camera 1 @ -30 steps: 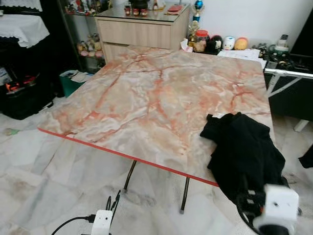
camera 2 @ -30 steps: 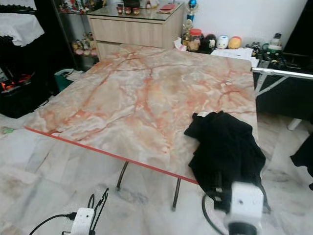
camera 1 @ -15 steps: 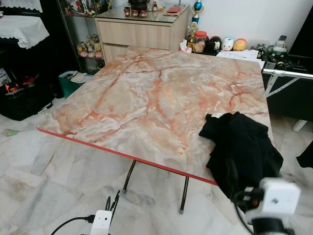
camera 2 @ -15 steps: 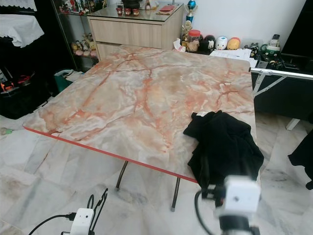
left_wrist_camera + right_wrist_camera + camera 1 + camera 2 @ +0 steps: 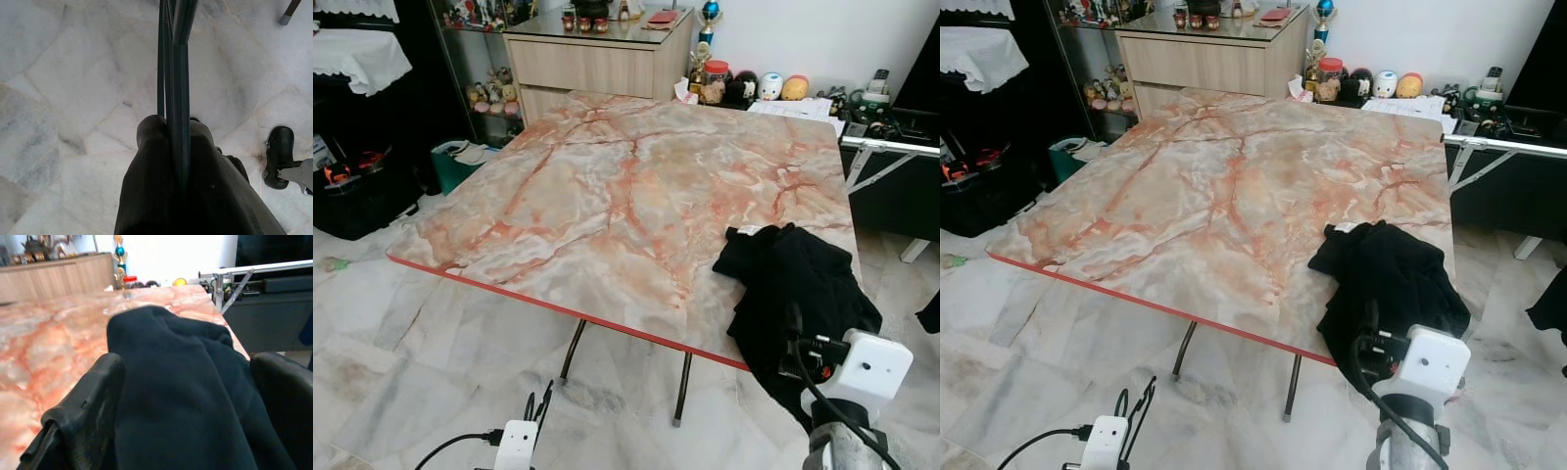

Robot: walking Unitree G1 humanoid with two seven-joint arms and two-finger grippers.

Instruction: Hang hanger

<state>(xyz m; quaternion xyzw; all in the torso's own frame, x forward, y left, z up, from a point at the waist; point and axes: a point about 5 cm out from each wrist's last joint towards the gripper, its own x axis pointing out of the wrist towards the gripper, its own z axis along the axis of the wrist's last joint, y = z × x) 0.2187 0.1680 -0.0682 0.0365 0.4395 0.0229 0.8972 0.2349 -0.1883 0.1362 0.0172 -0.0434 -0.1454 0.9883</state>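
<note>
A black garment [image 5: 798, 294] lies bunched on the near right corner of the marble table [image 5: 626, 196], partly hanging over its edge. My right gripper [image 5: 186, 364] is open just in front of the garment, with one black finger [image 5: 93, 401] on each side of the cloth. Its white wrist module [image 5: 857, 367] rises at the lower right. My left gripper [image 5: 171, 132] hangs low over the floor, shut on a thin dark hanger [image 5: 175, 58]. The hanger's wires [image 5: 540, 401] show above the left wrist module [image 5: 517, 446].
A wooden cabinet [image 5: 597, 64] with trinkets stands behind the table. To the right is a dark stand with a metal frame [image 5: 891, 152]. Black bags [image 5: 357, 191] and a green bin [image 5: 460, 162] sit at the left. Table legs [image 5: 680, 392] stand on the marble floor.
My right arm has come up and forward, closer to the black garment. The left arm with the hanger has stayed put.
</note>
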